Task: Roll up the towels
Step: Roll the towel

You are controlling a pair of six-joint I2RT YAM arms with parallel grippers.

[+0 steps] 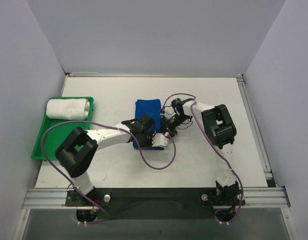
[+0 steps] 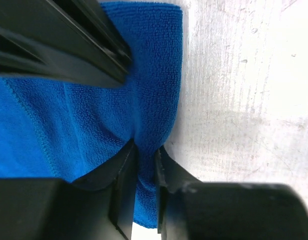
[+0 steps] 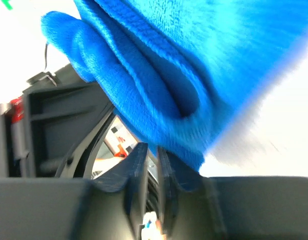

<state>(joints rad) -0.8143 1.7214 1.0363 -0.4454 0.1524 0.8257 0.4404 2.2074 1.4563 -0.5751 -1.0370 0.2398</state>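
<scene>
Left claw (image 2: 145,167) pinches a fold and right claw (image 3: 152,156) opens, empty, at the near end of the blue towel (image 1: 147,110), lying mid-way across the worktop (image 1: 209,95), long axis stretching away from them, so the roll should probably run toward the far edge.

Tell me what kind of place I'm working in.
Probably a lab test cell: a white table walled by plain panels, an aluminium mounting rail, and a green tray holding a rolled white towel.
</scene>
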